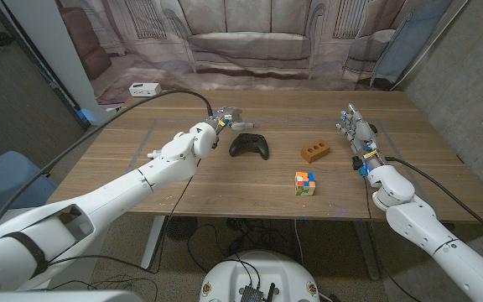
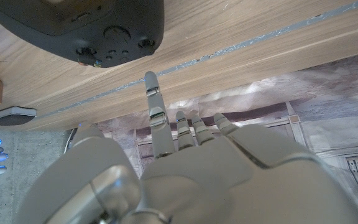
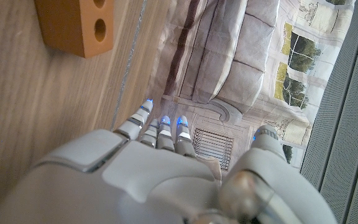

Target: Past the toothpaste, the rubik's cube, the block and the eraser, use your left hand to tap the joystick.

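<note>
Black plastic joystick (image 1: 249,147), really a gamepad, sits centre of the frame, slightly left, flat on the wooden table (image 1: 183,189). Judging by looks: rigid shell, light, smooth, likely to skate on the wood if pushed sideways. No grasp needed here; a tap should come straight down on the broad top face of the body, not on the sticks or buttons, which would give or tilt. In the left wrist view the gamepad (image 2: 86,28) shows its sticks and small buttons facing the hand.

Left hand (image 1: 227,120) hovers just up-left of the joystick, near it, apparently not touching. It holds nothing; in the wrist view one finger is extended toward the table while the others (image 2: 194,130) are curled in. Pointing pose, fit for a tap.

Outward: orange-brown block with three holes (image 1: 314,151) right of the joystick, apart from it. Rubik's cube (image 1: 305,184) below the block, toward the lower middle of the frame. Right hand (image 1: 357,134) at centre right, fingers straight and slightly apart, holding nothing, near the block but clear of it. White power strip (image 1: 145,89) at the upper left, on the table's far corner.

Counts: one joystick, one block, one cube, one power strip. A grey flat object (image 2: 12,116) shows in the left wrist view; can't tell what it is. Toothpaste and eraser: can't identify either.
</note>
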Robot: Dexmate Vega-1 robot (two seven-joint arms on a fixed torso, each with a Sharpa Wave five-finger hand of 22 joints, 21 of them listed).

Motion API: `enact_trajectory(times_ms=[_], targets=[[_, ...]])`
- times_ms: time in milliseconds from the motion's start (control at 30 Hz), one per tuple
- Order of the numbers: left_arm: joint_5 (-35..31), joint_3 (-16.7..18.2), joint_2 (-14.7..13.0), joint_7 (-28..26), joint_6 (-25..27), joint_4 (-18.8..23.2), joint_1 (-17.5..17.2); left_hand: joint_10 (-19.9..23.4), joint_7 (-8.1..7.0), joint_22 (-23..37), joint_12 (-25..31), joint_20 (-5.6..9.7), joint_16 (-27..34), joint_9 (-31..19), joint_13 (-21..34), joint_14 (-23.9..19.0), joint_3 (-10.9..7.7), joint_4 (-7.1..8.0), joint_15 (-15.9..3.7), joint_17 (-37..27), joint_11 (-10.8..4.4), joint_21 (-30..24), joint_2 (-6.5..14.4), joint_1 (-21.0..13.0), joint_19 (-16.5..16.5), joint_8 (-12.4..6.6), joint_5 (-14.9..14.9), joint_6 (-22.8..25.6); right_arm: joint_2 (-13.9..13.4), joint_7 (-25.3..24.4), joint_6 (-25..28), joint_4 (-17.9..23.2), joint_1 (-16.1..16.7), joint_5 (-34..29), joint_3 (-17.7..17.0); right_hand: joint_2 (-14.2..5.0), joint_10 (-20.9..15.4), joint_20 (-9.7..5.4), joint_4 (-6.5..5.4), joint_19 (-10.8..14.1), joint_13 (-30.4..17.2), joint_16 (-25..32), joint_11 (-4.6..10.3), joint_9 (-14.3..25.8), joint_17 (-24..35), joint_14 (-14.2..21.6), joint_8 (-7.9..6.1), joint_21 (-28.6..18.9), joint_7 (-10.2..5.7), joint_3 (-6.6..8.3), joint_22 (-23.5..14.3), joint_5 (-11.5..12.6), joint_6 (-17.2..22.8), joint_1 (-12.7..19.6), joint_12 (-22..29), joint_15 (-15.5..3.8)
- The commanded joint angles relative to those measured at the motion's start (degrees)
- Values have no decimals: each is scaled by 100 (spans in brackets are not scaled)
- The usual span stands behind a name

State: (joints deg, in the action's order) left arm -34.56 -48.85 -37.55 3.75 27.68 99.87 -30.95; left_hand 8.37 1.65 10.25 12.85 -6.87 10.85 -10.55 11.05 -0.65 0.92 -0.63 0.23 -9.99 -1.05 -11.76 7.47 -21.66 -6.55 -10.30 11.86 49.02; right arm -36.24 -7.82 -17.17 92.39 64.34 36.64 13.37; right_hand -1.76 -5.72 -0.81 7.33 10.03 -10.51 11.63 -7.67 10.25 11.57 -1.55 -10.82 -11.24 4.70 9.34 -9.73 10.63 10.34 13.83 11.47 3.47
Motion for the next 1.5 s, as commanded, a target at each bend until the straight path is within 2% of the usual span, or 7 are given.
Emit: enact_trajectory(times_ms=[33, 200, 433, 533, 700, 933, 1500], targets=[[-53, 43, -49, 13, 73, 116, -65, 22, -134, 15, -5, -48, -5, -10, 20, -65, -22, -12, 23, -23, 18, 27, -13, -20, 3, 76, -16, -380, -6, -10, -15, 5, 33, 1, -12, -66, -4, 5, 7, 7, -33, -2, -29, 32, 21, -8, -15, 6, -22, 0, -19, 3, 32, 19, -11, 37], [-27, 77, -74, -16, 39, 134, -106, -29, -325, 16, -31, -68, -14, -11, 25, -44, -18, -8, 95, -26, 54, 32, -25, -1, -11, 101, -27, -892, 1, -7, -23, 6, 40, -10, 1, -66, -6, 8, 8, 7, -33, -1, -24, 32, 21, -5, -17, 7, -20, -1, -19, 2, 37, 19, -10, 38], [47, 152, -92, -84, -1, 152, -168, -252, -650, 17, -95, -93, -25, -1, 41, 41, -28, -16, 168, -34, 75, 28, -44, 38, -7, 133, -51, -3223, 13, -13, -44, 5, 39, -32, 13, -67, -9, 9, 7, 7, -33, 0, -26, 32, 21, -2, -15, 7, -27, -3, -19, 2, 33, 19, -9, 37], [114, 198, -93, -133, -46, 146, -200, -376, -697, 17, -113, -124, -18, 5, 47, 62, -38, -25, 187, -36, 77, 17, -45, 43, 31, 122, -53, -3994, 25, -30, -26, 26, 38, -13, 10, -67, -9, 10, 7, 6, -33, 0, -27, 32, 21, -3, -14, 7, -29, -4, -20, 2, 31, 18, -9, 40], [174, 247, -106, -212, -87, 154, -248, -509, -807, 18, -127, -127, -24, 9, 51, 114, -52, -35, 215, -37, 41, 13, -38, 46, 58, 120, -51, -4730, 13, -33, -26, 37, 38, -37, 14, -67, -11, 11, 7, 7, -33, 0, -36, 32, 21, -3, -14, 7, -31, -6, -20, 2, 31, 17, -9, 37], [253, 307, -126, -306, -117, 186, -325, -570, -874, 17, -136, -132, -38, 11, 53, 165, -60, -40, 213, -37, 59, 16, -33, 43, 59, 73, -50, -4813, -2, -24, -21, 57, 41, -44, 13, -67, -13, 11, 7, 8, -33, 0, -25, 32, 22, -4, -14, 6, -34, -9, -20, 2, 31, 15, -8, 36], [571, 558, -212, -545, -218, 361, -543, -613, -810, 17, -129, -143, -39, 14, 53, 203, -76, -51, 139, -35, 62, 8, -23, 32, 91, 19, -49, -4827, -30, 2, -39, 100, 68, -23, -20, -66, -12, 8, 8, 14, -33, 1, -28, 32, 21, 0, -13, 4, -38, -14, -20, 2, 29, 14, -9, 35]])
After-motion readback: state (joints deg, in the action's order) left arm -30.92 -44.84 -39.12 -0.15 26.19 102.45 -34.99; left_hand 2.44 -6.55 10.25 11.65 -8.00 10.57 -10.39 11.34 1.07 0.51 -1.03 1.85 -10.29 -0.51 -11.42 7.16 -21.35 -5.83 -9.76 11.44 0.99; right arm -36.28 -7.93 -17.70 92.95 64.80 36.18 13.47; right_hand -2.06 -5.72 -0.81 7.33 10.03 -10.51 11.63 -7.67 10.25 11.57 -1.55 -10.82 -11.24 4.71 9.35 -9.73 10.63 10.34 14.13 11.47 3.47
